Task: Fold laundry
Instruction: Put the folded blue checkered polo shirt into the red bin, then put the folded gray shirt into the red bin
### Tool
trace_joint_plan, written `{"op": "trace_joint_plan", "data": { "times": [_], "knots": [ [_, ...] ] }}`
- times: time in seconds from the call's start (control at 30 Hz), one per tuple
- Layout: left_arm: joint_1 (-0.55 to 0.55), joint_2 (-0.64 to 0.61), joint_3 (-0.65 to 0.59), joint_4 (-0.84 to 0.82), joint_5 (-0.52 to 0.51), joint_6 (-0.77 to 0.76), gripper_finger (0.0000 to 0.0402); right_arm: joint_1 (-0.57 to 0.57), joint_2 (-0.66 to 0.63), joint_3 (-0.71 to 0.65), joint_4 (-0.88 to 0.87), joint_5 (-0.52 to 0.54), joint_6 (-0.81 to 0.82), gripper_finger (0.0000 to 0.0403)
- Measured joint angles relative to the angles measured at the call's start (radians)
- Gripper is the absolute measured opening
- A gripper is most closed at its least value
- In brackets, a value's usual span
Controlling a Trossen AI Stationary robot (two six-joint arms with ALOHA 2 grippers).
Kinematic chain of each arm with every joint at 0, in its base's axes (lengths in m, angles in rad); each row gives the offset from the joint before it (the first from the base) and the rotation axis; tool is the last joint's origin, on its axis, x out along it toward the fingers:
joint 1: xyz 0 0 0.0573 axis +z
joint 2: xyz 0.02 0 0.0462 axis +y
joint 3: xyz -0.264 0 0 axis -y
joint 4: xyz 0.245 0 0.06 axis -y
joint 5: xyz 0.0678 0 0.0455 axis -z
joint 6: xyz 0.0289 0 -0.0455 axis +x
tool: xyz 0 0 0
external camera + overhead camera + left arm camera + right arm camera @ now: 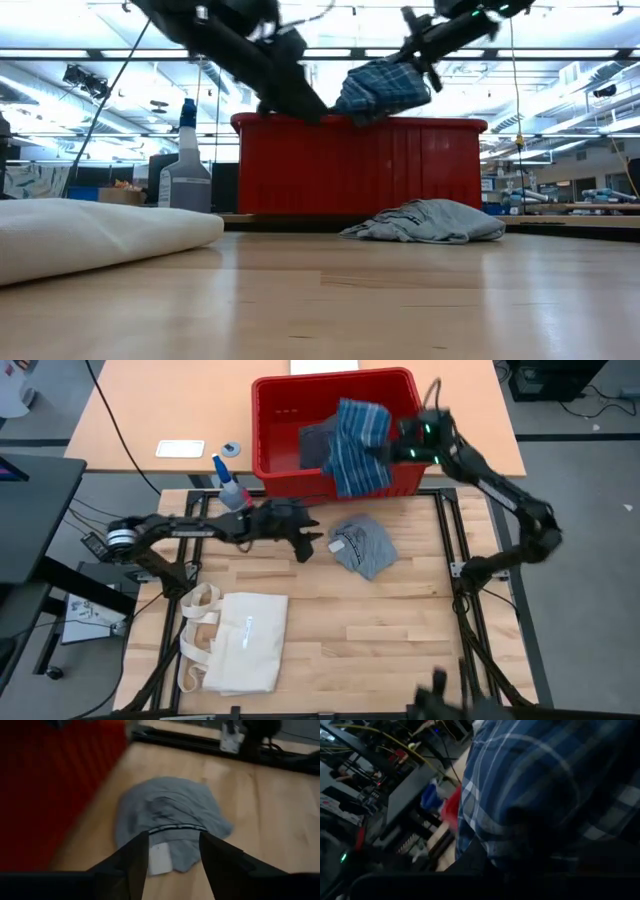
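Above the red basket at the far edge of the wooden table, a blue-and-white plaid garment hangs lifted in the right gripper, its cloth draping down over the basket's near wall. In the low view the plaid garment is clear of the basket rim, bunched at the gripper's tip, and the right wrist view is filled with the plaid cloth pressed close against the fingers, which are closed on it. A dark charcoal garment lies inside the basket, just beside the plaid one. In front of the basket, on the table, a light grey-blue garment lies crumpled in a low heap, a white label showing at one edge in the left wrist view. The left gripper hovers just beside that heap, on the side away from the right arm, its fingers spread apart and holding nothing. A cream canvas tote bag with handles lies flat well nearer the table's front edge than the basket. A spray bottle with a blue top stands near the basket's left corner, and a white card and a small round tape roll lie farther to that side on the adjoining tabletop.
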Motion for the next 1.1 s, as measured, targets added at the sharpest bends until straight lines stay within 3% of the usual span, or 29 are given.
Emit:
{"op": "trace_joint_plan", "data": {
  "times": [0.13,0.3,0.47,0.63,0.73,0.8,0.93,1.1],
  "knots": [
    [-0.030,-0.131,-0.098,0.019,-0.088,-0.011,0.0167,-0.077,0.215,0.242,0.006,-0.083,-0.055,0.0045],
    [-0.066,-0.250,-0.141,-0.025,-0.165,-0.041,0.0164,-0.137,0.500,0.528,0.006,-0.069,-0.081,0.0062],
    [-0.087,-0.307,-0.142,-0.069,-0.190,-0.068,0.0164,-0.183,0.742,0.730,-0.072,-0.081,-0.103,0.0105],
    [-0.101,-0.322,-0.143,-0.082,-0.189,-0.092,0.0164,-0.225,0.914,0.858,-0.294,-0.223,-0.105,0.0179],
    [-0.101,-0.324,-0.140,-0.082,-0.190,-0.102,0.0164,-0.247,0.953,0.912,-0.417,-0.279,-0.114,0.0232],
    [-0.101,-0.321,-0.141,-0.086,-0.190,-0.114,0.0164,-0.261,0.955,0.951,-0.500,-0.257,-0.124,0.0261],
    [-0.100,-0.322,-0.141,-0.082,-0.190,-0.117,0.0164,-0.273,0.913,1.010,-0.643,-0.077,-0.234,0.0298],
    [-0.100,-0.315,-0.141,-0.062,-0.190,-0.117,0.0164,-0.273,0.789,1.019,-0.690,0.081,-0.348,0.0315]
  ]
}}
